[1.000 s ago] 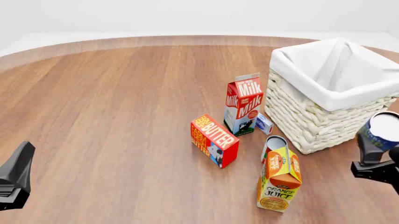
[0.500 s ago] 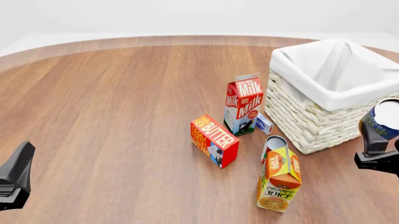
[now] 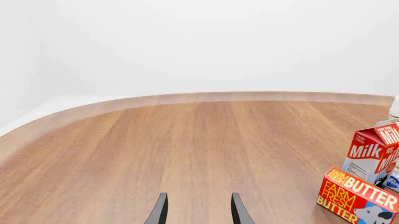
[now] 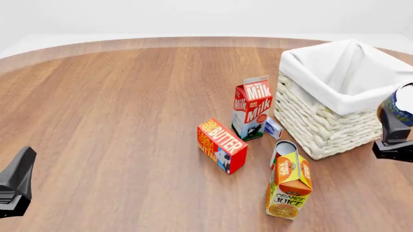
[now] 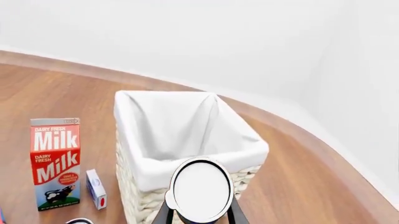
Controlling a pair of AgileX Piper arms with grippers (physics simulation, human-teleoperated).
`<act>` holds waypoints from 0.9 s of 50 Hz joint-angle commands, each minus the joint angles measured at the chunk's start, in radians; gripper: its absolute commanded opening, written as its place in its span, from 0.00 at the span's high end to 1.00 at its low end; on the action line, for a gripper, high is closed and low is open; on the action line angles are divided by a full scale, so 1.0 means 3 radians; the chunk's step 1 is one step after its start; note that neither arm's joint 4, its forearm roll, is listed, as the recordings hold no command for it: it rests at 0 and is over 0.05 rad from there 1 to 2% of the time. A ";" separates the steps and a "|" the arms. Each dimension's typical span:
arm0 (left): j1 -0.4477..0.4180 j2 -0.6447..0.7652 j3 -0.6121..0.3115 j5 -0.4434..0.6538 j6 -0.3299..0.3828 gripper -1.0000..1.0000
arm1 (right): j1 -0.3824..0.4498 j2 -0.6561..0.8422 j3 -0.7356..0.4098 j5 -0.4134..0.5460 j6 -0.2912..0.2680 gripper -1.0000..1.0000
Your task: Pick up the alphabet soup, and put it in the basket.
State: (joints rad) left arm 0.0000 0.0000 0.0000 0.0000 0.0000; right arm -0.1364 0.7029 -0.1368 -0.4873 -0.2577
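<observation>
Basket [image 4: 335, 92] fills the table's two o'clock, its white liner gaping upward. Right gripper [image 4: 395, 137] hangs at its near-right corner, at about four o'clock, clamped on the soup can [image 4: 401, 106], which is off the table. Carrying is the step in hand; next it must travel toward eleven o'clock over the rim, then let go. Left gripper [image 3: 198, 210] idles, fingers apart, empty.

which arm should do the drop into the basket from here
Right. The right gripper already grips the alphabet soup, raised beside the basket near its rim. The left gripper is open, holding nothing, far across the table.
</observation>
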 commanded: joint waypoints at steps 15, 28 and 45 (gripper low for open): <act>0.0000 0.0000 0.0000 0.0000 0.0000 0.00 | 0.0069 -0.0044 -0.0402 0.0101 0.0008 1.00; 0.0000 0.0000 0.0000 0.0000 0.0000 0.00 | 0.0118 0.0005 -0.0644 0.0190 -0.0031 1.00; 0.0000 0.0000 0.0000 0.0000 0.0000 0.00 | 0.0193 0.0194 -0.0982 0.0258 -0.0071 1.00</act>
State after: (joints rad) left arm 0.0000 0.0000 0.0000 0.0000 0.0000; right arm -0.0888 0.7324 -0.3699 -0.4135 -0.2911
